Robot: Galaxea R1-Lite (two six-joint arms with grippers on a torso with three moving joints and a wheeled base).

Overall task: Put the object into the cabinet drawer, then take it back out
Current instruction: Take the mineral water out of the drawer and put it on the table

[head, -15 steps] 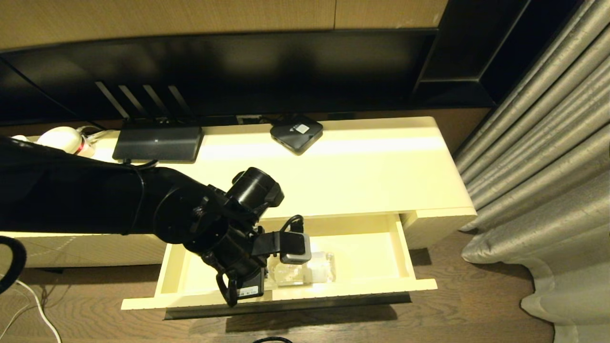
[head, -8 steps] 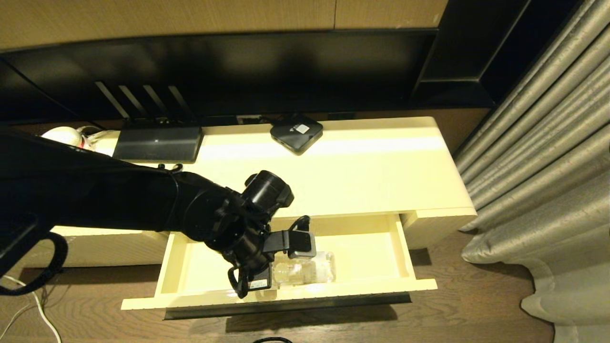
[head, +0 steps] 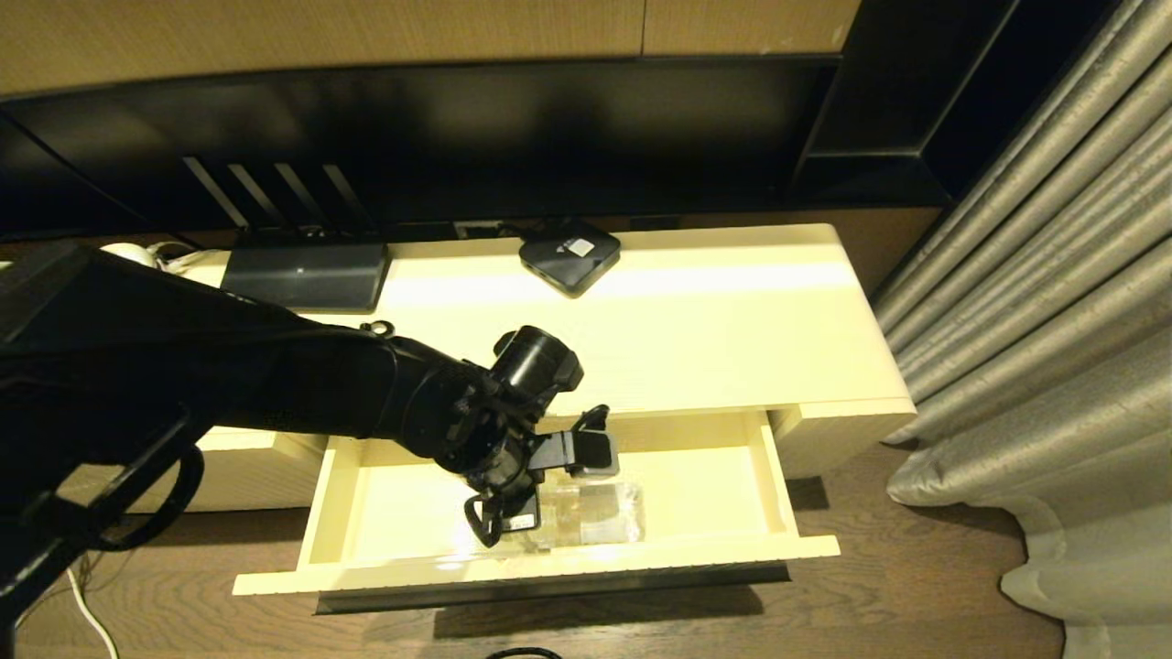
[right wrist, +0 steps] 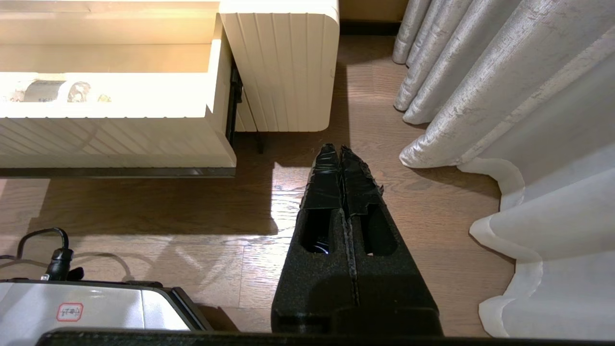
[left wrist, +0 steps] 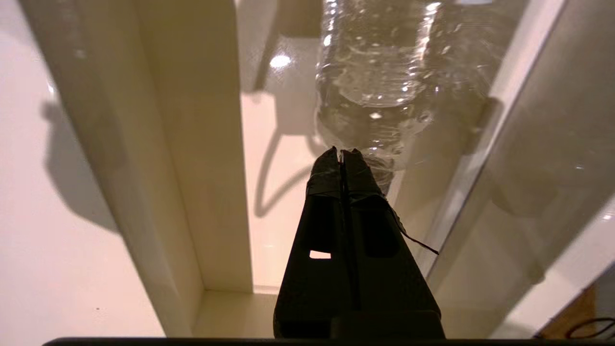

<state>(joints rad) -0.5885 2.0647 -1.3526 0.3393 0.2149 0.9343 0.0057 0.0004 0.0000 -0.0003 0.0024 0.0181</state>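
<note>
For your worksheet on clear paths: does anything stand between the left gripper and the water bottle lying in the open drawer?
Nothing visible does. The left gripper, fingers shut, points its tips at the water bottle lying in the open drawer; whether they touch it cannot be told. Only bare drawer floor lies around them.

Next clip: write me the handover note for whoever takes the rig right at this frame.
Left gripper: shut, empty, inside the open cabinet drawer, tips at the bottle.
Right gripper: shut, empty, parked low over the floor beside the cabinet.
The bottle lies on its side on the drawer floor, near the front wall.
Done: bottle is in the drawer.
Left: open the left gripper, grasp the bottle, lift it back out.
</note>
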